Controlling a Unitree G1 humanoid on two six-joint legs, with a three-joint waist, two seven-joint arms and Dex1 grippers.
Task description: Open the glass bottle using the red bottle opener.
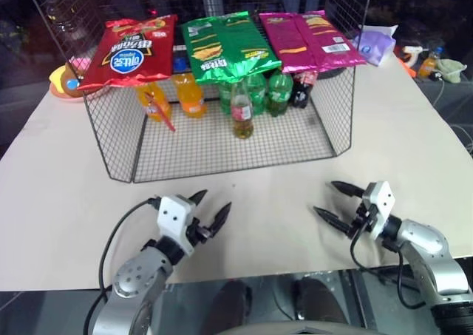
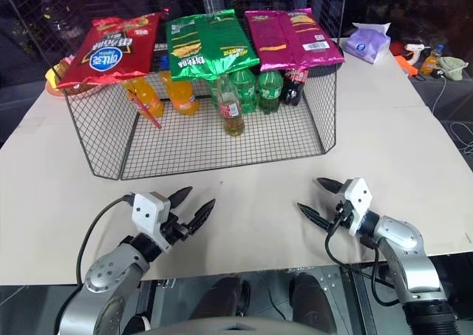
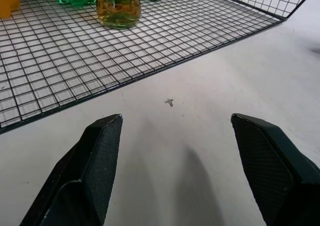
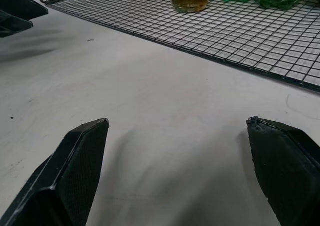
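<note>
Both the left gripper [image 1: 212,208] and right gripper [image 1: 332,200] gape, empty. We judge the glass bottle [image 1: 242,110] heavy, slick, breakable; grasp its labelled middle. The red bottle opener [image 1: 160,111] looks light, stiff.

Small clear glass bottle of amber liquid [image 3: 118,6] was cropped above its base in both wrist views. Behind it, green plastic soda bottles [image 1: 267,92] had tops hidden under the green chip bag [image 1: 222,45].
</note>
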